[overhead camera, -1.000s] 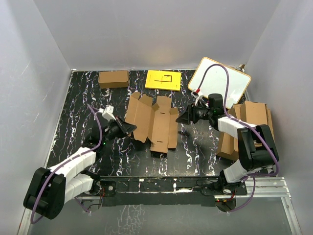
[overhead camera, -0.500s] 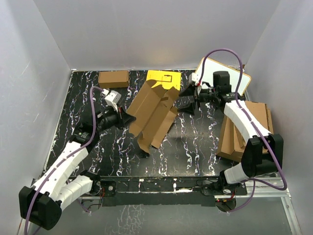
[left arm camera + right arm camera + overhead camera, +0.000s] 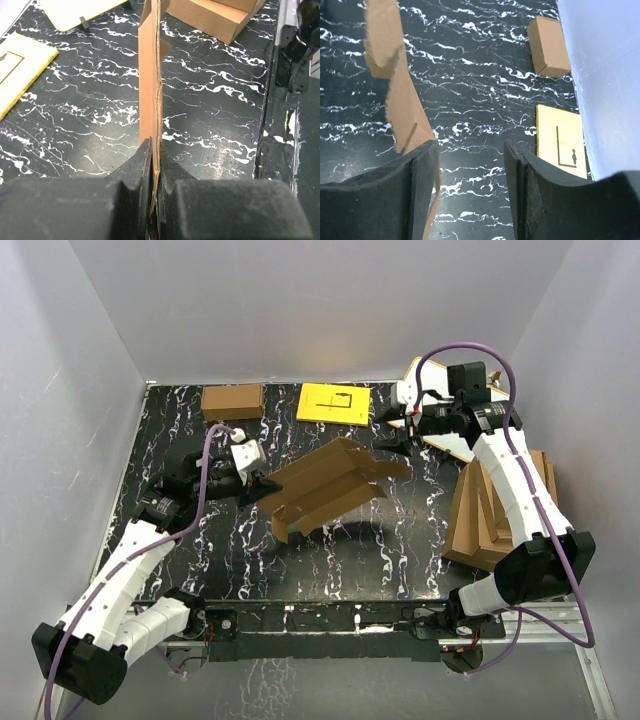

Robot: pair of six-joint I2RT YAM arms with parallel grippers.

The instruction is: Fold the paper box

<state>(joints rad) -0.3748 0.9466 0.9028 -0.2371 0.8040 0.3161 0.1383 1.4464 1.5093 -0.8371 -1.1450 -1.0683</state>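
– Left arm?
– Extended forward over the surface, wrist turned inward. Left gripper (image 3: 154, 150) jaws pinched tight on paper box (image 3: 335, 485) edge.
– Right arm?
– Raised, reaching far, wrist angled leftward. Right gripper (image 3: 470, 150) jaws spread apart.

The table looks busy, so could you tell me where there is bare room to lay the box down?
Bare: the near middle of the table, under and before the lifted box, and centre-right up to the pile. Crowded: the far edge, with carton and yellow sheet.
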